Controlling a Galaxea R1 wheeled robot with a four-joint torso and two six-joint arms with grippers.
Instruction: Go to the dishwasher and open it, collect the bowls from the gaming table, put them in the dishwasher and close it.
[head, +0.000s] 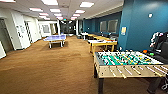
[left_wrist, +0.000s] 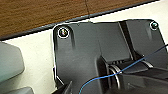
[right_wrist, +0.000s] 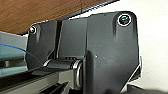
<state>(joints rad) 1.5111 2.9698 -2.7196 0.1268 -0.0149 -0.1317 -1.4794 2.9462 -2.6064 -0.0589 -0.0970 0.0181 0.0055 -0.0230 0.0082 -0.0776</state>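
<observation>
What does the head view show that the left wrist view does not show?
Head view alone: the gaming table at the right, a blue ping-pong table farther back, yellow tables, and the teal wall. Left wrist view alone: the robot's dark plate and a blue cable over a pale surface. Both share the brown carpet.

Bright ceiling panels (head: 50, 2), even indoor light, soft blur throughout, edges bowed
</observation>
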